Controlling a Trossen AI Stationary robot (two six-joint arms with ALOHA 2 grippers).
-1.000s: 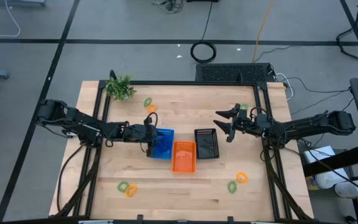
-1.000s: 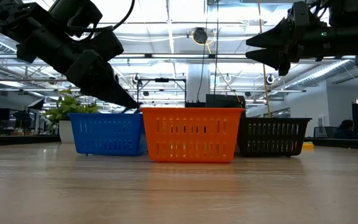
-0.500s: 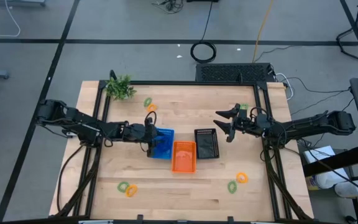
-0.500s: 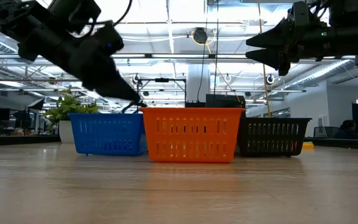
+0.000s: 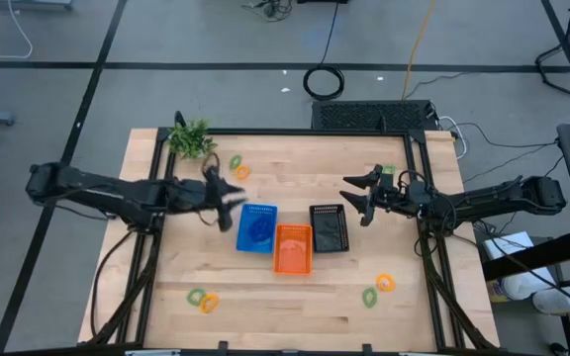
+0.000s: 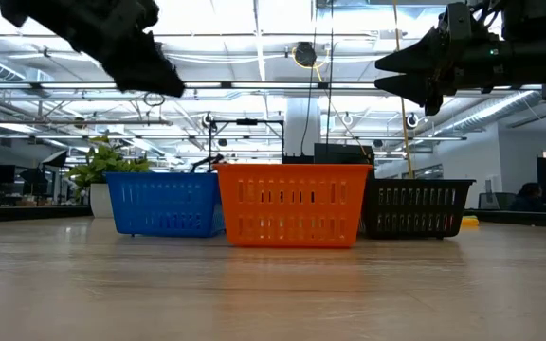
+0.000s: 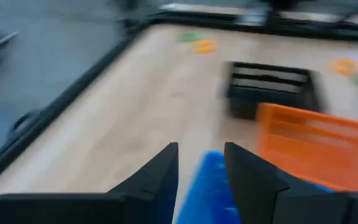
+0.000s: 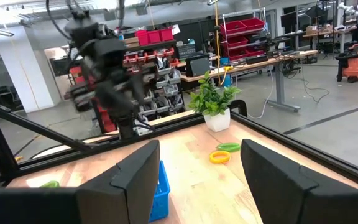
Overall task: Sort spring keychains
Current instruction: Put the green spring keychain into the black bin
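Legible text, labels, brands, numbers, signs: none can be read on any surface shown in the four views.

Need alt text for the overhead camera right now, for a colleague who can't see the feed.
Seen from above, a blue basket, an orange basket and a black basket sit mid-table, with the left gripper just beside the blue one and the right gripper, open, near the black one. Green and orange spring keychains lie in pairs near the table's corners.
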